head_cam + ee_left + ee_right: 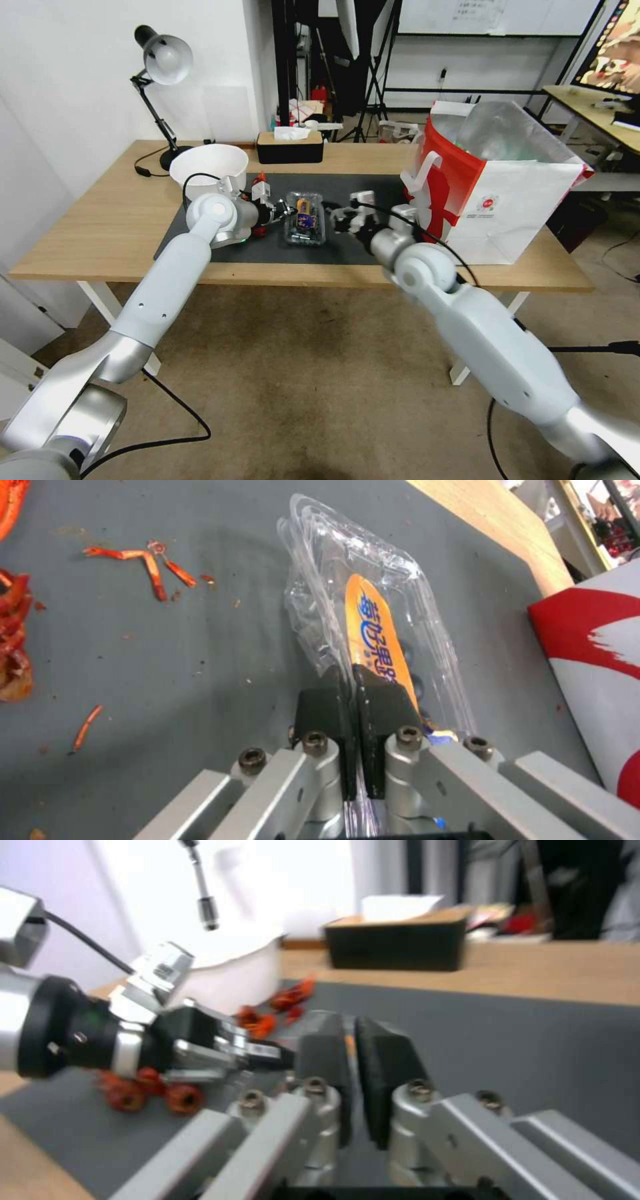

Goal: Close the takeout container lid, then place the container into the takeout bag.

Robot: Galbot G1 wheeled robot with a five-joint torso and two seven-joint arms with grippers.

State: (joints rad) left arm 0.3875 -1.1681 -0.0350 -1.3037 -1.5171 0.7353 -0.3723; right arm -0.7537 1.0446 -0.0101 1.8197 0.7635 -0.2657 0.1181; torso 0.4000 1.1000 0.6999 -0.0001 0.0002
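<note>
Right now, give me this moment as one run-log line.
left claw: shut on lid | right claw: shut, beside takeout container | takeout bag: upright

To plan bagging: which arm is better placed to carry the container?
Probably right: the right gripper sits between the takeout container and the takeout bag; the left gripper pinches the far side.

takeout container on mat, takeout bag right

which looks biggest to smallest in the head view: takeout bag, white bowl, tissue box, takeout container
1. takeout bag, by far the largest.
2. white bowl.
3. tissue box, though it sits farther back, so its rank against the bowl is unsure.
4. takeout container, the smallest.
</note>
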